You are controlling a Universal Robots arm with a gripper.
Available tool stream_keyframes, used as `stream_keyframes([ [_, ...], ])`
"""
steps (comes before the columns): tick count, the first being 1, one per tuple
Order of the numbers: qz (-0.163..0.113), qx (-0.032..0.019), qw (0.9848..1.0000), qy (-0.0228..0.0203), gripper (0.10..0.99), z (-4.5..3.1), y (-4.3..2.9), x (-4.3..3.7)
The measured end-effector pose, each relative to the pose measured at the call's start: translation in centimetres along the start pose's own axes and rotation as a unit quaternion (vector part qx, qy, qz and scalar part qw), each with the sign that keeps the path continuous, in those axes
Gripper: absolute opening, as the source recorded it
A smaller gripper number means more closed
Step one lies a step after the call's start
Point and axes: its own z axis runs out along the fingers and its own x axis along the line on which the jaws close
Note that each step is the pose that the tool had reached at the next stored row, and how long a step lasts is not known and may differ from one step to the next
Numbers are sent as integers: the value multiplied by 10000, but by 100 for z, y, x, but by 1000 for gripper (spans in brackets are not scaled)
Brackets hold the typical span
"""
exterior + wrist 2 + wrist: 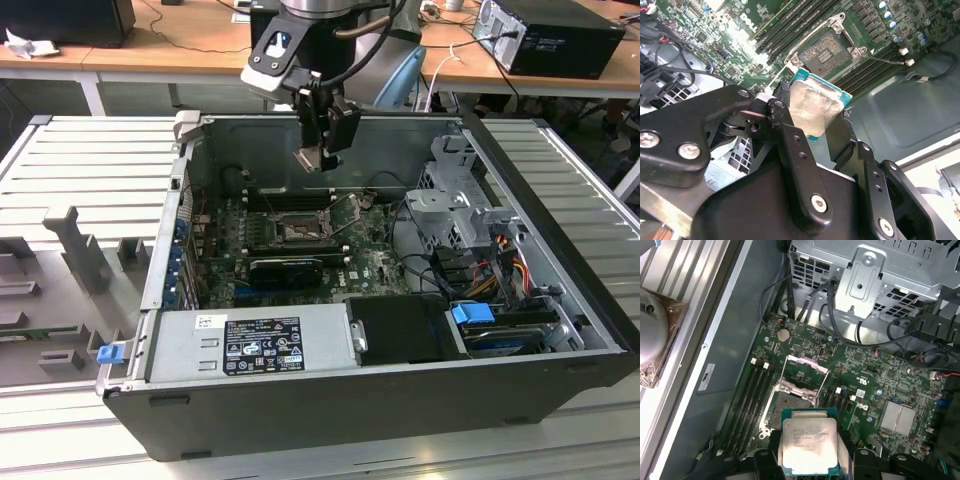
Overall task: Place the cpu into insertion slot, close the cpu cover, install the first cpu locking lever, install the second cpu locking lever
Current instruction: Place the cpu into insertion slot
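My gripper (318, 156) hangs over the open computer case, shut on the cpu (310, 160). The cpu (809, 447) is a flat square chip with a silvery face and a green edge, held by its sides between the black fingers (769, 452). In the second wrist view the cpu (815, 106) sits tilted in the gripper (812, 125). Below it on the green board lies the insertion slot (785, 411), dark and uncovered, also seen as a square socket (829, 52) (297, 231). The cpu cover (804, 372) stands swung open beyond the slot. The chip is well above the slot and not touching it.
Long black memory slots (751, 395) flank the socket. A black card (285, 270) lies in front of it. A metal drive cage (455, 195) with cables fills the exterior view's right, and a power supply (255, 342) sits at the front. The case walls (380, 135) ring the board.
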Motion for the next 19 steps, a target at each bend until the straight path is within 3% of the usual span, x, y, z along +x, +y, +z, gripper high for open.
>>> stream_keyframes([
  [8,273,-5,9996,-24,525,1,0,0],
  [19,663,-12,9978,-57,525,2,0,0],
])
